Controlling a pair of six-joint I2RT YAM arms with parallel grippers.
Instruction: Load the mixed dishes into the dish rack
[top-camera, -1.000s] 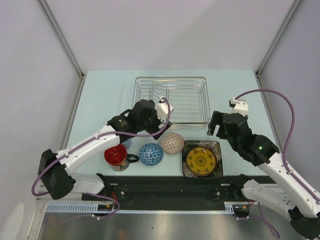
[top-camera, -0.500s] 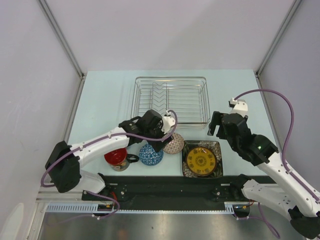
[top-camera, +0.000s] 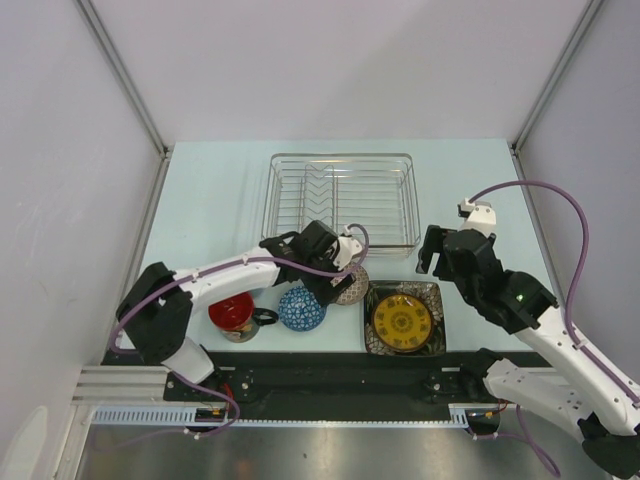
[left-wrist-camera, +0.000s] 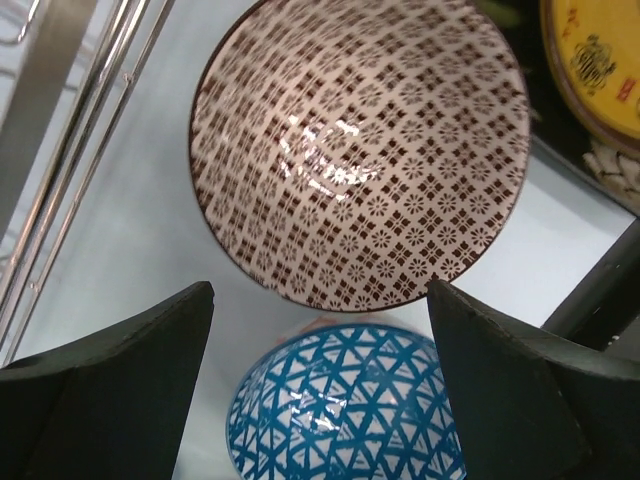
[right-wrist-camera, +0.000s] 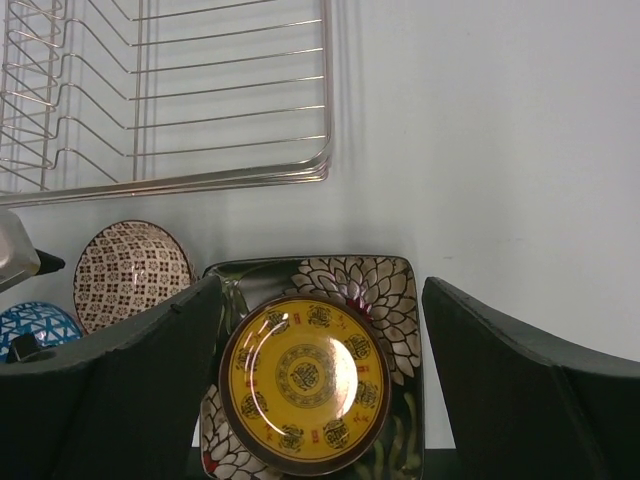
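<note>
I see a pale blue-green table (top-camera: 210, 200) with nearly everything sitting straight on it. The silver wire dish rack (top-camera: 343, 157) stands toward the far middle. A row of dishes runs along the near side. From left to right I have the red-inside mug (top-camera: 232, 310), black handle pointing right, then the blue-patterned bowl (top-camera: 302, 308). The reddish-white bowl (top-camera: 352, 290) sits slightly farther back, near the rack, and the dark square plate (top-camera: 404, 318) with a round yellow dish on it is just beside it. Both bowls sit mouth down.

left hand (top-camera: 335, 273) hovers over the reddish-white bowl (top-camera: 356, 290); right hand (top-camera: 436, 252) hangs near the square plate (top-camera: 403, 318).
</note>
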